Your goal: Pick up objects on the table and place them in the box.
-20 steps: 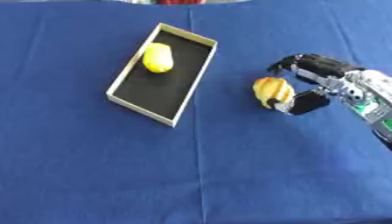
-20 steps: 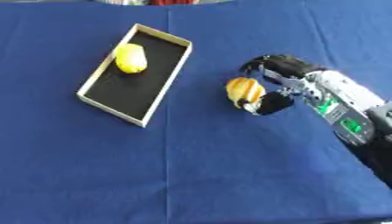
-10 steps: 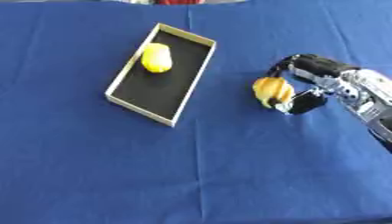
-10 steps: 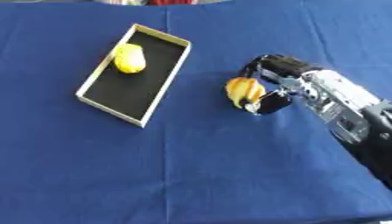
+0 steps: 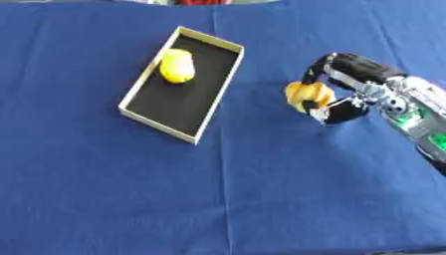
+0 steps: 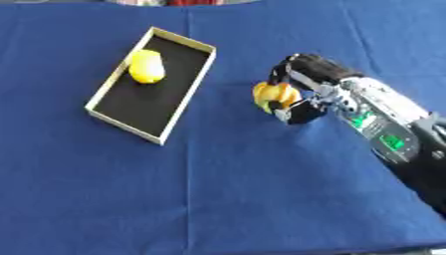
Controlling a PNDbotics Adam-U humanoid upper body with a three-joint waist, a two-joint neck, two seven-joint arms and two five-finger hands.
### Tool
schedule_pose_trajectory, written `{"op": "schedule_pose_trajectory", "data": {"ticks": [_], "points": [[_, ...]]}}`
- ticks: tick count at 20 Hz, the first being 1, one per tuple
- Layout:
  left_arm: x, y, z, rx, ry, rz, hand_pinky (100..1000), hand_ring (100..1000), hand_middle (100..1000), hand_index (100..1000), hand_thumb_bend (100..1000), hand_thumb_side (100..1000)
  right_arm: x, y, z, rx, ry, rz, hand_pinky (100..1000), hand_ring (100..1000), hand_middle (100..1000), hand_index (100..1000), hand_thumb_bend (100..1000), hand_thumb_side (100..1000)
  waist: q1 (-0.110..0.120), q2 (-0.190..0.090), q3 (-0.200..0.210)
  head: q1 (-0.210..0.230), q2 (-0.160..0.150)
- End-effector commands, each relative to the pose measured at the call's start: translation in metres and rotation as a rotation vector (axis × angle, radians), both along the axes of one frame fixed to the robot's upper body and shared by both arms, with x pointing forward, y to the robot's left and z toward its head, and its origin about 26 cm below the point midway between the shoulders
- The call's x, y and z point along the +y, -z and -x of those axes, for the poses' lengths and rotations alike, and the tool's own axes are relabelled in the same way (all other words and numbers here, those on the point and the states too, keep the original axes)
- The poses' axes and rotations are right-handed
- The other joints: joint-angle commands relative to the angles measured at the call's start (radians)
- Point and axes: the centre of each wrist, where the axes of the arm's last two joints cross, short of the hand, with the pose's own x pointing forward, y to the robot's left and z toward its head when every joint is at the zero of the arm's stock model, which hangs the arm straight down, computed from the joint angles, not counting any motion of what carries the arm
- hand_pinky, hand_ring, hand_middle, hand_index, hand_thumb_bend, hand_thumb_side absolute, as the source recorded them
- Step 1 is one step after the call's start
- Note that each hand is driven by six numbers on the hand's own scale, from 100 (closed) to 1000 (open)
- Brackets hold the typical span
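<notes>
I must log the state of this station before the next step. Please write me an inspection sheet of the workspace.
Surface: table under a blue cloth, creased.
Job's things: box, open, black inside, holding a yellow fruit at its far end; a golden-brown bread roll to the box's right, outside it.
Clutter: nothing seen.
Hands: right hand curled round the bread roll; left hand not in view.
Cables: nothing seen.
Surroundings: something red at the far edge, unclear.

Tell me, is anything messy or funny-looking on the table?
Nothing looks spilled or broken. The box lies slanted on the blue cloth, with one yellow fruit inside near its far end. The right hand is curled round a golden-brown bread roll, to the right of the box.
</notes>
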Motion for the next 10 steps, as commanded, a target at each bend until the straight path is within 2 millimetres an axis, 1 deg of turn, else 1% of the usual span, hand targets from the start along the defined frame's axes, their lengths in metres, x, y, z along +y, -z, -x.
{"op": "schedule_pose_trajectory", "data": {"ticks": [1, 7, 10], "points": [[0.001, -0.008, 0.003, -0.027, -0.001, -0.023, 1000, 856, 866, 946, 177, 958, 0.008, -0.035, 0.01, -0.096, -0.042, 0.006, 804, 762, 476, 553, 100, 130, 0.001, -0.022, -0.001, -0.005, -0.002], [0.001, -0.009, 0.002, -0.027, 0.004, -0.029, 1000, 857, 866, 946, 178, 959, 0.04, -0.08, 0.02, -0.175, -0.176, -0.009, 806, 760, 479, 556, 100, 129, 0.0, -0.027, -0.002, -0.008, -0.001], [0.0, -0.009, 0.002, -0.028, 0.01, -0.03, 1000, 857, 866, 946, 178, 959, 0.064, -0.096, 0.016, -0.178, -0.254, -0.017, 807, 760, 482, 557, 100, 131, 0.0, -0.031, 0.0, -0.013, 0.001]]}}
